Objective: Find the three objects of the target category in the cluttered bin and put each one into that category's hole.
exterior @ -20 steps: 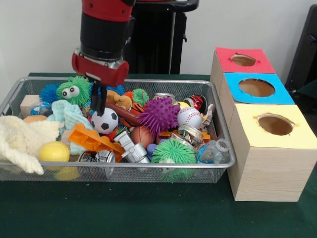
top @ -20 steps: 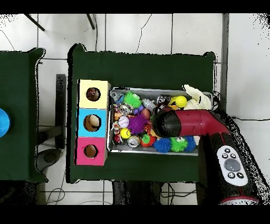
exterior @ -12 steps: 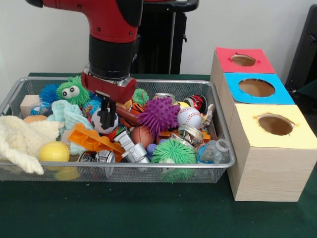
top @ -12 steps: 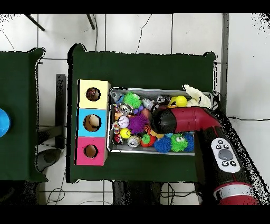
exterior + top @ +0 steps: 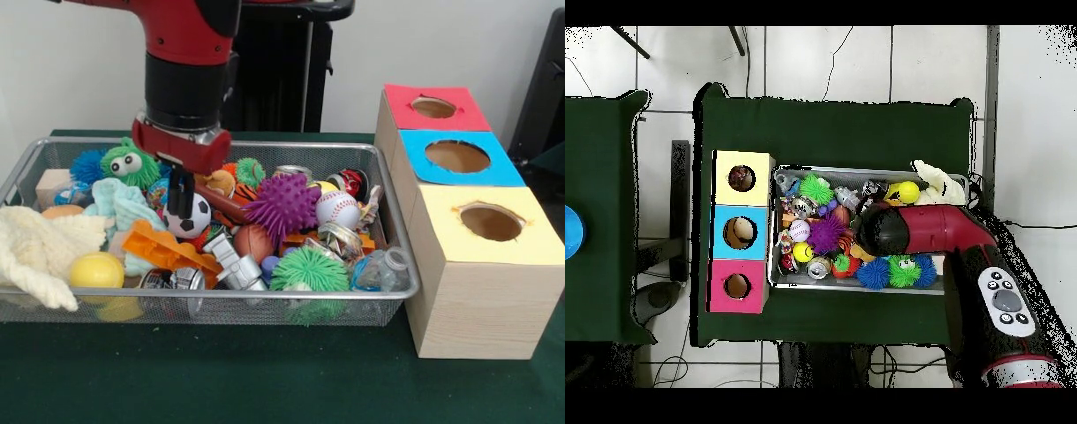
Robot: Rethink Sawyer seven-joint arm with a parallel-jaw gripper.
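Green cloth covers the tabletop [image 5: 265, 389], and nearest on it stands the wire mesh bin [image 5: 212, 309], crammed full. Along its near wall lie a yellow ball [image 5: 97, 269], a cream knitted cloth [image 5: 40, 252] spilling over the left corner, an orange plastic piece [image 5: 168, 249], a silver metal fitting [image 5: 231, 263], a green spiky ball [image 5: 309, 269] and a clear plastic bottle [image 5: 381, 269]. Just behind these sit a small brown football [image 5: 254, 240], a purple spiky ball [image 5: 282, 205] and a baseball [image 5: 337, 209], packed close against each other.

The gripper [image 5: 181, 196] hangs in the left-middle of the bin with its dark fingers drawn close together, down beside the soccer ball [image 5: 194, 216] and partly covering it; whether they pinch anything I cannot tell. A pale green cloth [image 5: 124, 208] lies just left of it. Farther back are a green fuzzy toy with eyes [image 5: 131, 162], a blue spiky ball [image 5: 86, 165], a wooden block [image 5: 51, 185] in the far left corner, and a can [image 5: 291, 172] by the far wall.

To the right of the bin, touching its side, stands a wooden box with three holes: the yellow hole [image 5: 491, 221] nearest, then the blue hole [image 5: 457, 156], then the red hole [image 5: 433, 107]. In the overhead view the red arm [image 5: 940, 232] covers part of the right half of the bin
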